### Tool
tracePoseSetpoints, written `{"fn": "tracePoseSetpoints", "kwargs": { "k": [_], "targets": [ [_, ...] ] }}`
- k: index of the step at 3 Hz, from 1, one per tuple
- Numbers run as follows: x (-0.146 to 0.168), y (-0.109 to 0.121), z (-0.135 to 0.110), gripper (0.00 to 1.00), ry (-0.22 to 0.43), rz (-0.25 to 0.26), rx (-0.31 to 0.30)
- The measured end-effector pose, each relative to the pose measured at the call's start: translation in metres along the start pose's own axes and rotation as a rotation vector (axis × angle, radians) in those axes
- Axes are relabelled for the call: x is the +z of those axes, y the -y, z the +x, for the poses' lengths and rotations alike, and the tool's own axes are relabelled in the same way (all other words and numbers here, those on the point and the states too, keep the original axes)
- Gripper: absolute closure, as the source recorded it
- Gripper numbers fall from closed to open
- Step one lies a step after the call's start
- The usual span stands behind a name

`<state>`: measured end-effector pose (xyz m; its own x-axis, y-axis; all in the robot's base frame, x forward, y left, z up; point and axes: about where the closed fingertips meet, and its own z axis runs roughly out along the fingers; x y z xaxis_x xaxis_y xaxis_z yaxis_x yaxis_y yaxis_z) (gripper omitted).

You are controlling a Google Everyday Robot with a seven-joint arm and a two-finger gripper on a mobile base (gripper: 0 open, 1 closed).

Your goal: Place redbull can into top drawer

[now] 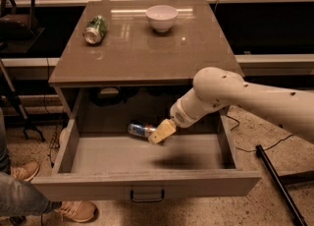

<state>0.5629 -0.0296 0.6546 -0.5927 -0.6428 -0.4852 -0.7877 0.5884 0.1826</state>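
Note:
The top drawer (147, 184) is pulled open below the tabletop, with a small dark handle (146, 196) on its front panel. My gripper (158, 133) reaches into it from the right, open beside the redbull can (141, 130). The slim silver and blue can lies on its side beside the fingers (162, 131), on the drawer floor near the back wall, left of centre. The white arm (235, 97) crosses over the drawer's right side.
On the grey-brown cabinet top (142, 58) a green can (95, 28) lies on its side at the back left and a white bowl (161, 17) stands at the back centre. A person's leg and shoes (24, 195) are at the lower left. A dark pole (277, 183) lies on the floor at right.

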Motion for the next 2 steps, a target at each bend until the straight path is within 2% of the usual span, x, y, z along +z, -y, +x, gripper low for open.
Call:
{"fn": "tracePoseSetpoints", "kwargs": {
  "k": [1,2],
  "targets": [
    [-0.028,0.007,0.021,0.00,0.019,0.032,0.021],
    [-0.089,0.010,0.044,0.00,0.098,0.073,0.025]
  ]
}}
